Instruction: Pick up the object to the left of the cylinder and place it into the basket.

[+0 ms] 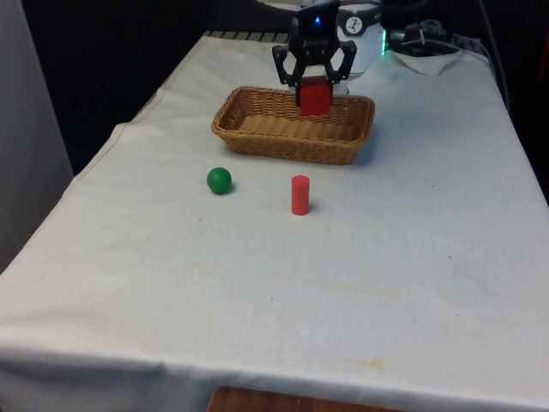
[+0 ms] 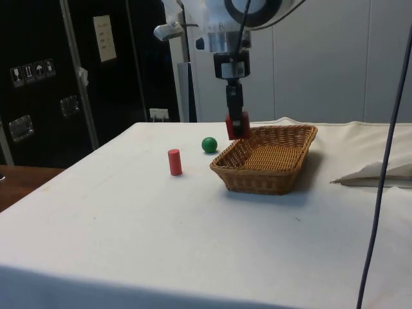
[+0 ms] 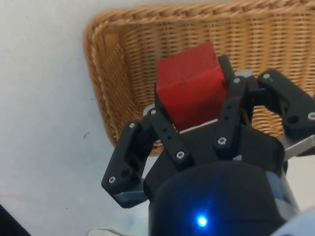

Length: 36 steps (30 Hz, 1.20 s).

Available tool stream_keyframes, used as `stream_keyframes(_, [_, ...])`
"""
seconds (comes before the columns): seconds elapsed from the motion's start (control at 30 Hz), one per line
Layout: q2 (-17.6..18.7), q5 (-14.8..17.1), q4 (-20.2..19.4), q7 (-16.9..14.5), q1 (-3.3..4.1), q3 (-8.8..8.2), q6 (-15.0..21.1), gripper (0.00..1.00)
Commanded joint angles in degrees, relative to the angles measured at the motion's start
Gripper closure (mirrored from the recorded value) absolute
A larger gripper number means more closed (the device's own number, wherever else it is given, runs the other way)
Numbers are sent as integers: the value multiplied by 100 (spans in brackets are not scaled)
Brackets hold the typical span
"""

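Holding one red block above one basket

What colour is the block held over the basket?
Red. The block shows best in the wrist view, gripped by the end effector.

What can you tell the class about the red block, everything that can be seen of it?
The red block is a plain, matt, solid-looking cube with flat faces and crisp edges, all one red. It hangs in the air, clamped between the fingers of the gripper, which touch two opposite sides; nothing else touches it. It sits slightly tilted in the wrist view. It is held above the basket, over its woven floor near one end, not yet set down inside.
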Motion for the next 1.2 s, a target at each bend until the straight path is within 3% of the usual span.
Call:
stream_keyframes(0.0, [-17,-120,-74,-6,-23,-46,120,100])
stream_keyframes(0.07, [0,-23,-46,-57,-6,-40,40,100])
stream_keyframes(0.23, [0,-86,-315,-304,-40,-149,550,100])
stream_keyframes(0.27, [0,-29,-241,-264,-23,-126,367,100])
stream_keyframes(0.37, [6,-74,-413,-407,-52,-183,733,100])
stream_keyframes(0.57, [34,-74,-590,-665,-69,-309,1043,100])
stream_keyframes(0.6, [29,-29,-573,-659,-46,-304,974,100])
stream_keyframes(0.87, [195,-57,-659,-991,-69,-441,1169,100])
stream_keyframes(0.9, [195,-29,-619,-985,-52,-441,1054,100])
stream_keyframes(1.1, [309,23,-854,-1255,-69,-504,1495,100])
stream_keyframes(1.13, [338,-17,-785,-1180,-57,-516,1364,100])
stream_keyframes(1.17, [321,29,-888,-1289,-74,-510,1553,100])
